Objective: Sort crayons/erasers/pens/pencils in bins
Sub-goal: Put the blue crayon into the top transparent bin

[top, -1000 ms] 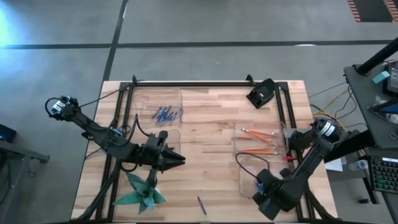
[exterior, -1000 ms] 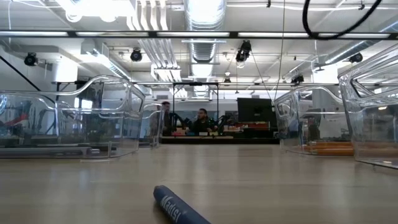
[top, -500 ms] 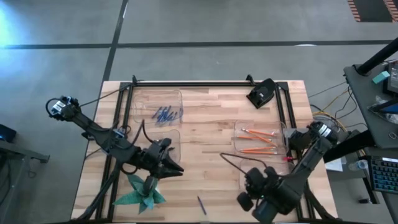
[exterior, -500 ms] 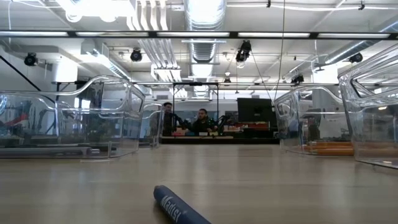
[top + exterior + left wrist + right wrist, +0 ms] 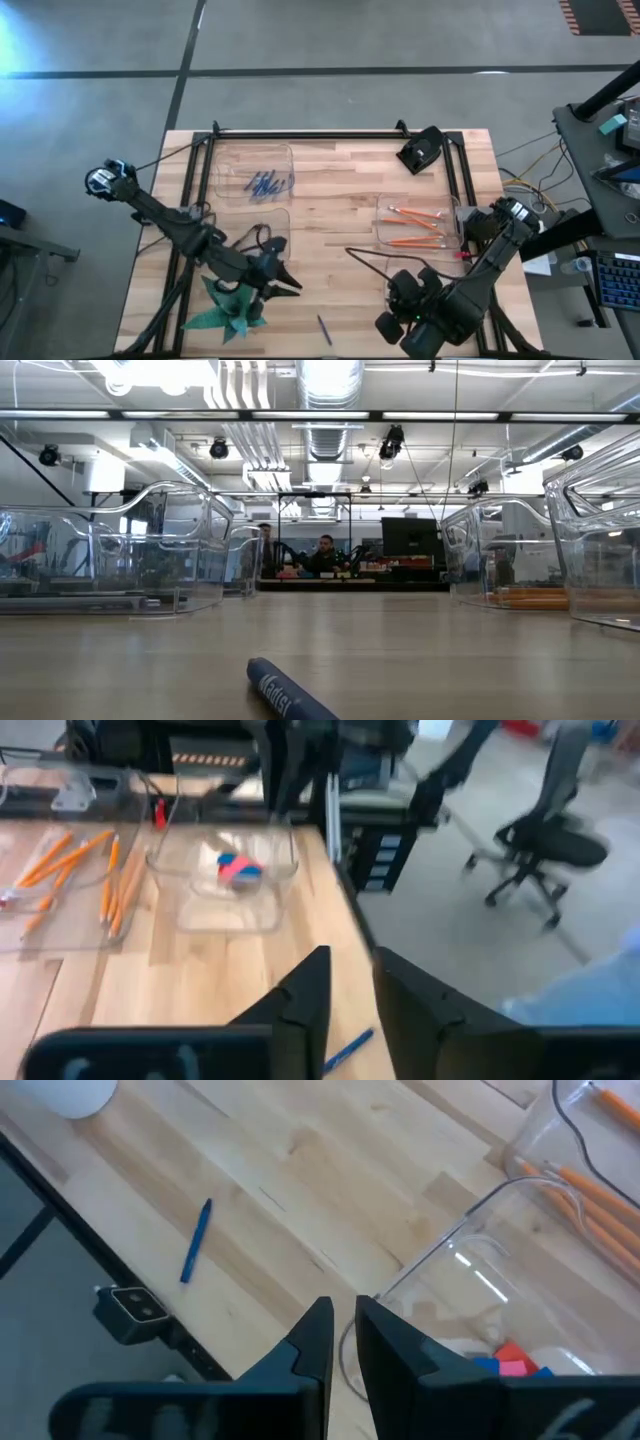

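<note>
A lone blue stick (image 5: pixel 324 329) lies on bare wood near the table's front edge, between the two arms, with open board all round it; the low view shows it close up (image 5: pixel 290 695) with white lettering on its barrel. Just to its left a green folded-paper shape (image 5: pixel 228 308) sits at the front left corner, right beside the left gripper (image 5: pixel 290 283). That gripper hangs over the table beside the near-left bin (image 5: pixel 283 218), its fingers (image 5: pixel 305 1005) a narrow gap apart and holding nothing.

The right gripper (image 5: pixel 385 322) hovers at the front edge, right of the blue stick, next to the near-right bin (image 5: pixel 480 1295). Its fingers (image 5: pixel 318 1342) stand nearly together, empty. A cable loops from that arm across the wood in front of the bins.

The erasers (image 5: pixel 505 1360), red and blue, lie in the near-right bin; the left wrist view shows them too (image 5: pixel 238 869). The pencils (image 5: pixel 415 228) rest in the bin just behind it, orange and some crossing each other. Several short blue sticks (image 5: pixel 265 184) lie in the far-left bin (image 5: pixel 225 158). What the near-left bin holds is hard to tell, perhaps nothing.

A black device (image 5: pixel 421 150) sits at the far right corner on the black frame rail (image 5: pixel 310 134). The middle of the table (image 5: pixel 335 215) is open wood.
</note>
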Controlling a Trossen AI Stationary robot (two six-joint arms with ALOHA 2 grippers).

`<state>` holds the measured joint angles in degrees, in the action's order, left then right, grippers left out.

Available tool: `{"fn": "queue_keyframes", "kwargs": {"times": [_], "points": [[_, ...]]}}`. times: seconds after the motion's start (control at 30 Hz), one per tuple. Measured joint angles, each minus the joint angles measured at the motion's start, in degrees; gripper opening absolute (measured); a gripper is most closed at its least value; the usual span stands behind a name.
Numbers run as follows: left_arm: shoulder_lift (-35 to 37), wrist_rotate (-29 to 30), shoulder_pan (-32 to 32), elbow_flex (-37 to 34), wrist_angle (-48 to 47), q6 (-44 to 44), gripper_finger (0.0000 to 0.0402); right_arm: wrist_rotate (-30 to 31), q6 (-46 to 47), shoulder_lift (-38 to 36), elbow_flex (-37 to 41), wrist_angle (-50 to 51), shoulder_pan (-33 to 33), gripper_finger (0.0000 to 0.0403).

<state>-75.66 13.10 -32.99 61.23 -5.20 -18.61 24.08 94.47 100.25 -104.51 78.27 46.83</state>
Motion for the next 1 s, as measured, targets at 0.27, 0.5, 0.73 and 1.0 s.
{"fn": "queue_keyframes", "kwargs": {"times": [0.27,0.5,0.73,1.0], "points": [[-8.8,0.2,0.3,0.0,-1.3,13.8,0.0138,-0.5,1.5,0.0,1.8,1.8,0.0,0.0038],[-19.2,0.1,0.3,0.0,1.4,22.2,0.0150,-0.5,0.3,0.0,2.2,2.4,0.0,0.0038],[-26.4,-5.4,0.4,3.0,3.5,22.2,0.0150,-0.5,-2.8,0.0,2.2,2.6,0.0,0.0038],[-34.2,-11.1,0.8,8.2,3.0,22.1,0.0150,-1.5,-3.6,0.0,2.2,5.3,0.0,0.0038]]}}
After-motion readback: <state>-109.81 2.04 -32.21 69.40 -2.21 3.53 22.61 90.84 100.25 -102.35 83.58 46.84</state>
